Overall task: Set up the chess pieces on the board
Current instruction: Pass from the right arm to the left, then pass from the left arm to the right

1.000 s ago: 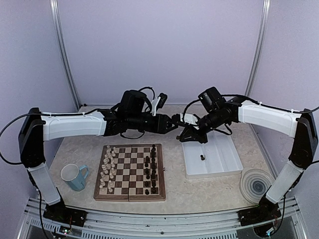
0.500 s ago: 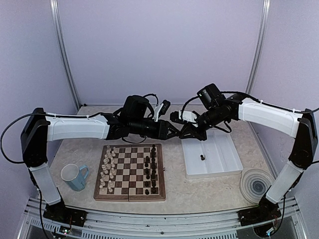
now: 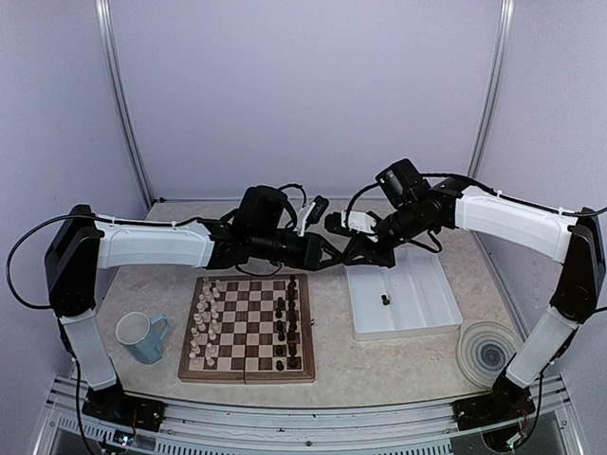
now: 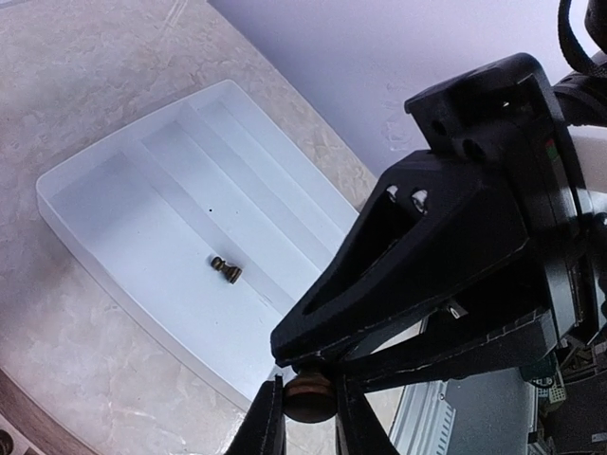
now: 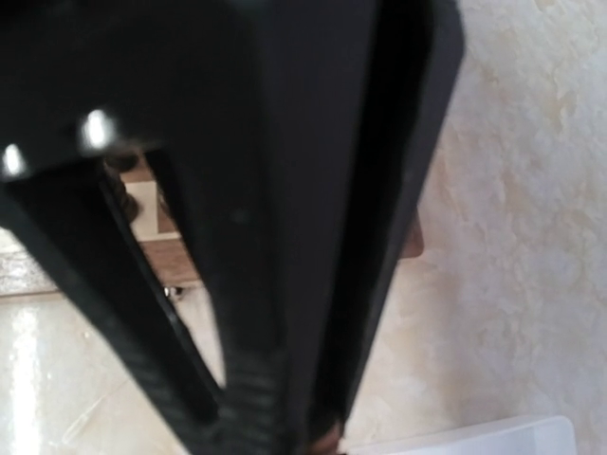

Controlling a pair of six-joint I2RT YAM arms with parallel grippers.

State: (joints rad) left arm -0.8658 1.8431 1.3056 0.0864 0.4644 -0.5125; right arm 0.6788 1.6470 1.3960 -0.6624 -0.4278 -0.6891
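Note:
Above the table, between the board (image 3: 247, 378) and the white tray (image 3: 417, 308), my two grippers meet tip to tip. My left gripper (image 3: 332, 257) (image 4: 308, 384) is shut on the round base of a dark brown chess piece (image 4: 307, 404). My right gripper (image 3: 343, 256) (image 4: 318, 365) reaches down onto the top of that piece. In the right wrist view the right gripper (image 5: 313, 431) is a blur, with a sliver of the brown piece (image 5: 328, 439) at its tips. Dark chess pieces (image 3: 287, 327) stand along the board's right side. One more dark piece (image 3: 384, 300) (image 4: 226, 269) lies in the tray.
Cream-white pieces (image 3: 204, 327) fill the board's left columns. A blue mug (image 3: 140, 336) stands left of the board. A round ridged disc (image 3: 488, 351) lies at the front right, beside the tray (image 4: 123, 199).
My left gripper has moved right to the tips of the right gripper and closed on the piece's base. The right gripper has barely moved.

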